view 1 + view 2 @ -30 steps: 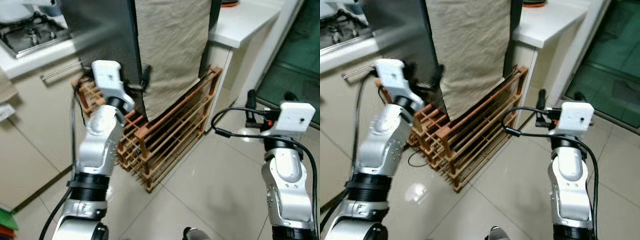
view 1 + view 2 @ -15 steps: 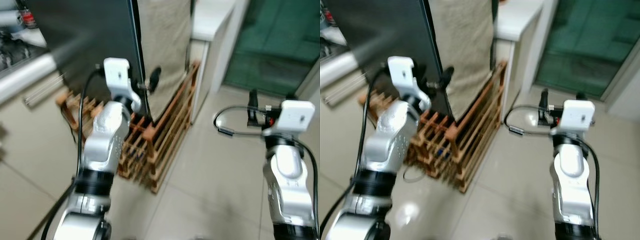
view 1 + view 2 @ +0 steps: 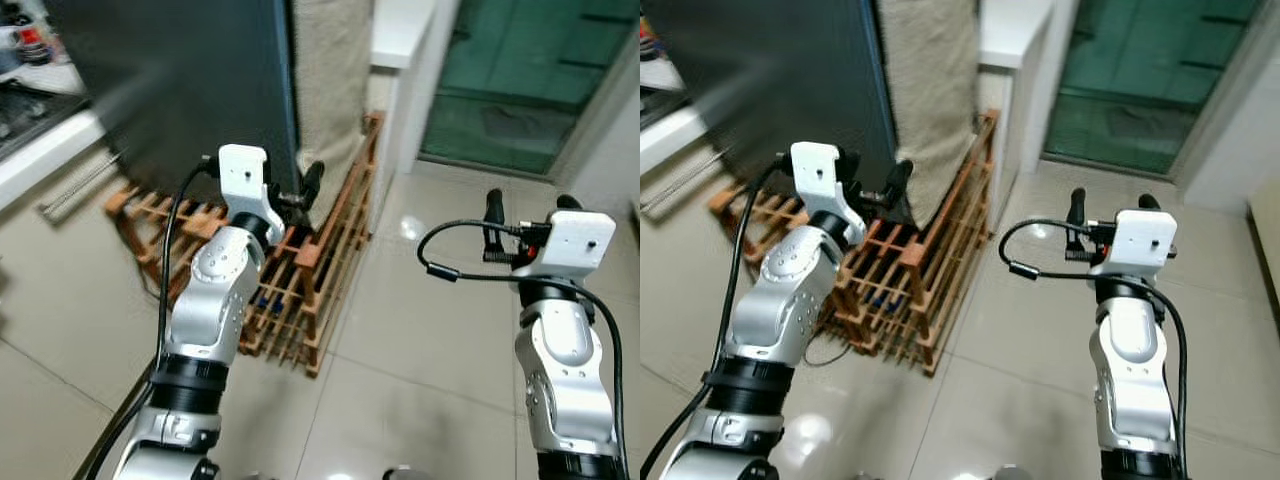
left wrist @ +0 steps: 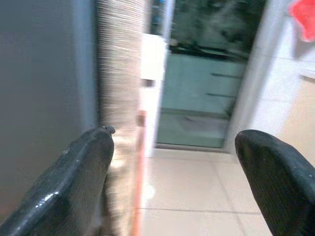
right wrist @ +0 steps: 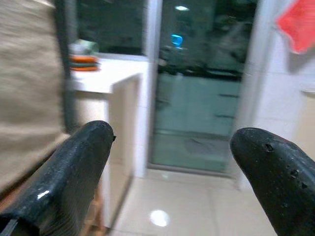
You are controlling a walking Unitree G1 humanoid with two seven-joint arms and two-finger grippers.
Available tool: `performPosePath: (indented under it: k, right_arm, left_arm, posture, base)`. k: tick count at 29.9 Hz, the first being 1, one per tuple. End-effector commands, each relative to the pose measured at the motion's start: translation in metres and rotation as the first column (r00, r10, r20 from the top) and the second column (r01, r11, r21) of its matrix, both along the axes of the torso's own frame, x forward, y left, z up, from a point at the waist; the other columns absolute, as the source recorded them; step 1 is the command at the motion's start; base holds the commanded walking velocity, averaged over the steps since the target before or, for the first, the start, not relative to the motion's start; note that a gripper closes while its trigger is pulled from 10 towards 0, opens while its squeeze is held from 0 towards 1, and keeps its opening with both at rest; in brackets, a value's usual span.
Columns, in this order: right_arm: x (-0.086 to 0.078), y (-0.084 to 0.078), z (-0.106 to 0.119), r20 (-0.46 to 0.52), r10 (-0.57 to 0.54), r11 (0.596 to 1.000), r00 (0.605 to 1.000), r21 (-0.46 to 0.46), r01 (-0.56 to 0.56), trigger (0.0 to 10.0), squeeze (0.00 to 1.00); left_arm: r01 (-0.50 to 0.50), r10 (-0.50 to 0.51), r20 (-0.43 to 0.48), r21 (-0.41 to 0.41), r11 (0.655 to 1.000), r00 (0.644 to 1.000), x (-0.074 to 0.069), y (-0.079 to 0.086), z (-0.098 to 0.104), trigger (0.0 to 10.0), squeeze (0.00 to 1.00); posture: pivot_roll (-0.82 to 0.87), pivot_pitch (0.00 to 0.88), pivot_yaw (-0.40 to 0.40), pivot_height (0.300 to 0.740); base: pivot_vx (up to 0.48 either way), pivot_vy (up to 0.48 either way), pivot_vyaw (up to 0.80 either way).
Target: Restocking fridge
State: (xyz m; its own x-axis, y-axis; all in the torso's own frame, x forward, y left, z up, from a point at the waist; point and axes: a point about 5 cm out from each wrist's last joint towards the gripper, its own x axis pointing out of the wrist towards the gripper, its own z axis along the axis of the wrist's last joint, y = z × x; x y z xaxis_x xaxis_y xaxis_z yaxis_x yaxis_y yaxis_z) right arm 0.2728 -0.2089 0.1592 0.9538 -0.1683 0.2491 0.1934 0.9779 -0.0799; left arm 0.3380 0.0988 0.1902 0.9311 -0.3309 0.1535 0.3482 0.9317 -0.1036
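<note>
We stand at the dark fridge door point(image 3: 190, 90), our left pincer point(image 3: 300, 190) spread open and empty by its lower free edge, just above the wooden rack point(image 3: 300, 280). A beige cloth point(image 3: 330, 80) hangs beside the door. Our right pincer point(image 3: 525, 215) hovers over the tiled floor point(image 3: 420, 330), fingers apart, holding nothing (no groceries are in sight). The door looks rigid, heavy and smooth; we judge its free edge the surest place to take hold.
</note>
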Motion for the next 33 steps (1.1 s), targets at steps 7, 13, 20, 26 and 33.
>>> performPosePath:
  k: [7, 13, 20, 26, 33]
  right_arm:
    - [-0.010, 0.005, 0.042, 0.225, -0.006, 0.990, 0.974, -0.137, 0.038, 10.0, 0.24]
    - [-0.015, 0.005, 0.056, 0.272, -0.021, 0.992, 0.962, -0.112, 0.053, 10.0, 0.23]
    - [-0.005, 0.010, 0.035, 0.174, 0.009, 0.997, 0.985, -0.080, 0.005, 10.0, 0.23]
    - [-0.005, 0.013, 0.039, 0.194, 0.025, 0.994, 0.981, -0.110, -0.004, 10.0, 0.22]
    - [-0.002, 0.009, 0.052, 0.241, 0.021, 0.990, 0.970, -0.140, 0.013, 10.0, 0.23]
  left_arm:
    - [-0.172, 0.183, 0.153, -0.084, 0.982, 0.971, -0.009, 0.024, 0.019, 10.0, 0.00]
    - [-0.270, 0.285, 0.169, -0.108, 0.957, 0.944, -0.024, 0.040, 0.028, 10.0, 0.00]
    - [-0.218, 0.234, 0.174, -0.107, 0.970, 0.957, -0.021, 0.026, 0.028, 10.0, 0.00]
    - [-0.258, 0.283, 0.145, -0.169, 0.951, 0.948, -0.019, 0.031, 0.030, 10.0, 0.00]
    - [-0.239, 0.263, 0.162, -0.152, 0.959, 0.951, -0.018, 0.026, 0.033, 10.0, 0.00]
  posture:
    - [-0.18, 0.057, 0.072, 0.740]
    - [-0.18, 0.060, 0.066, 0.740]
    - [-0.17, 0.052, 0.057, 0.740]
    - [-0.17, 0.049, 0.053, 0.740]
    - [-0.18, 0.048, 0.051, 0.740]
  base:
    - [0.000, 0.000, 0.00]
    - [0.000, 0.000, 0.00]
    - [0.206, 0.000, 0.00]
    - [0.474, 0.000, 0.00]
    - [0.464, 0.000, 0.00]
